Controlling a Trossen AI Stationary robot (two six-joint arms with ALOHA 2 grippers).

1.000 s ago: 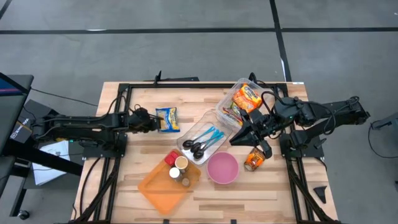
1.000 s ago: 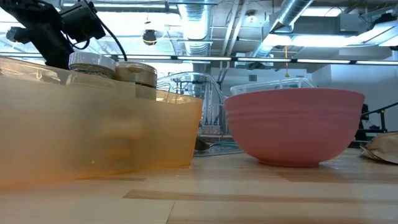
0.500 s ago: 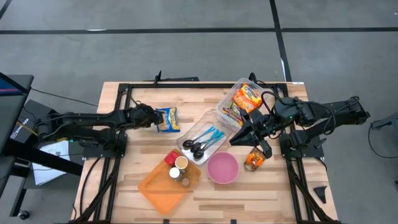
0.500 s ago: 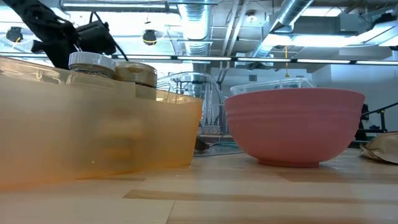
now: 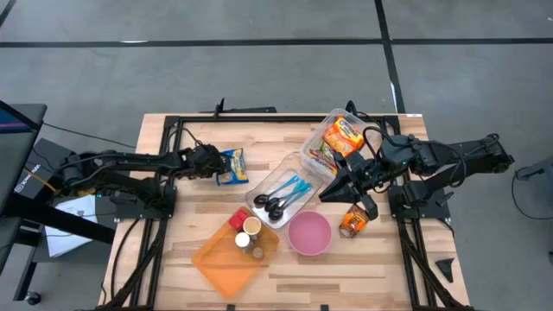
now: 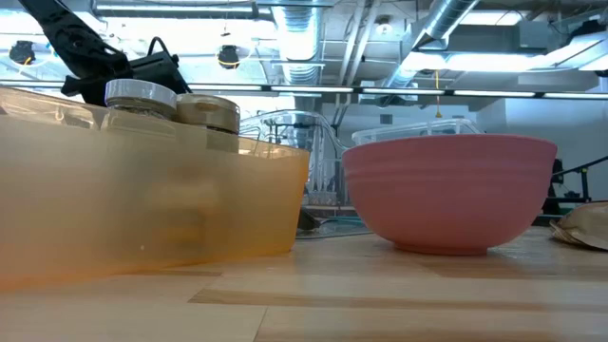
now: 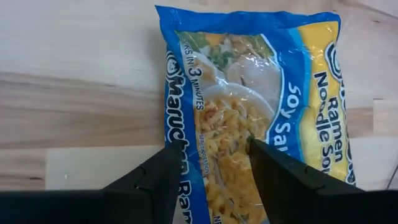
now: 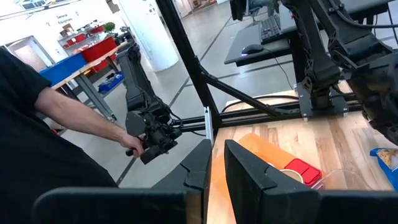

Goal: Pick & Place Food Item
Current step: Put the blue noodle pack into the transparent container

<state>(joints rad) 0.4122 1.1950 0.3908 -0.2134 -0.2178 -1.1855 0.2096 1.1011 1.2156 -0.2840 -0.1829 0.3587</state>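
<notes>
A blue and yellow ramen packet (image 5: 232, 166) (image 7: 261, 93) lies flat on the wooden table, toward its far left. My left gripper (image 5: 212, 162) (image 7: 214, 152) is open, slanting down from the table's left. Its two fingers stand over the packet's left end. My right gripper (image 5: 327, 195) (image 8: 217, 158) is shut on nothing and hangs high over the table's right half, between the clear food box and the pink bowl. My left gripper has its fingertips (image 7: 174, 163) set across the ramen packet's left end (image 7: 211, 134), one over the blue edge and one over the noodle picture. I cannot tell whether they touch the wrapper. The packet lies flat on the table.
A clear box of food packets (image 5: 333, 138) stands at the far right, with a clear tray of utensils (image 5: 278, 199) beside it. A pink bowl (image 5: 309, 233), an orange tray of jars (image 5: 233, 252) and a crumpled orange packet (image 5: 352, 222) lie nearer. A person's arm (image 8: 81, 121) shows beyond the table.
My left gripper has gone toward the table's right and down, ending over the ramen packet's left end. The packet has stayed where it was.
</notes>
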